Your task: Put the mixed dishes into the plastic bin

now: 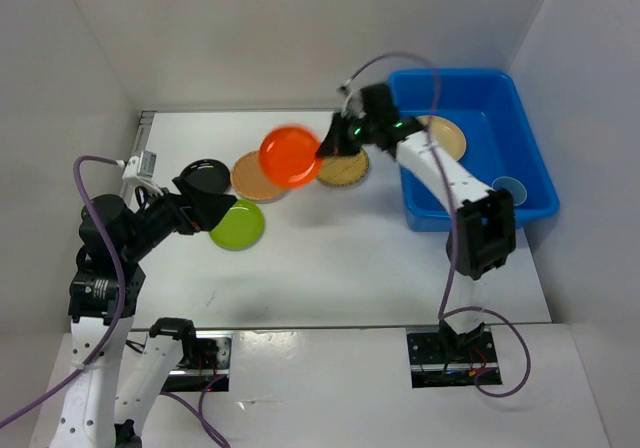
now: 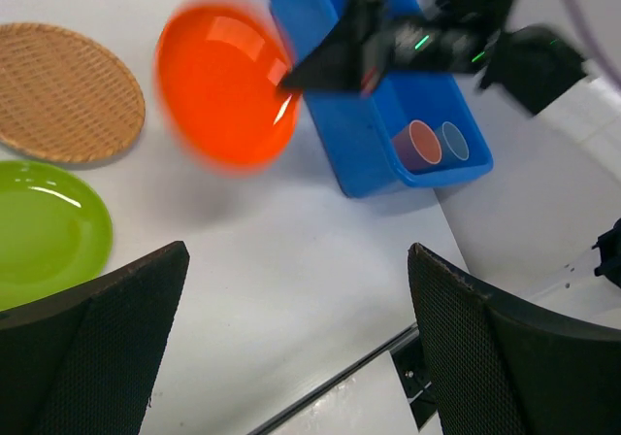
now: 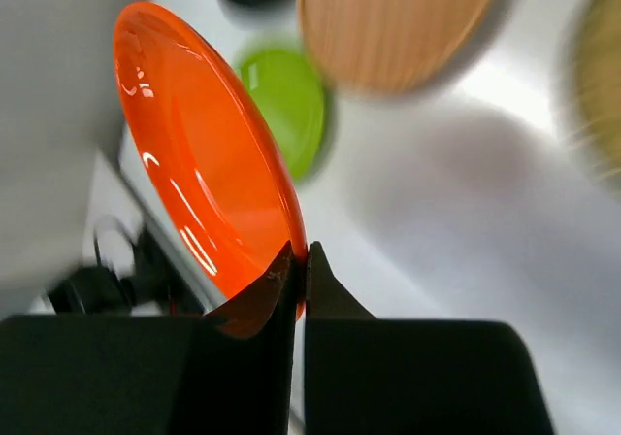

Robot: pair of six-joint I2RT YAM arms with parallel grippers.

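The right end effector (image 3: 299,260) clenched the rim of the orange plate (image 3: 199,153) above the desk (image 1: 330,258); the left end effector (image 2: 298,260) gaped empty near the lime green plate (image 1: 237,224).

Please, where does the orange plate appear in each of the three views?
Top external: orange plate, just above centre, slightly left.
Left wrist: top, left of centre, blurred.
Right wrist: left half, tilted, pinched by the right gripper.
Shared landmark: the lime green plate, visible in all three.

glossy orange plate (image 3: 204,163), woven plate (image 2: 58,90) (rough, matt)
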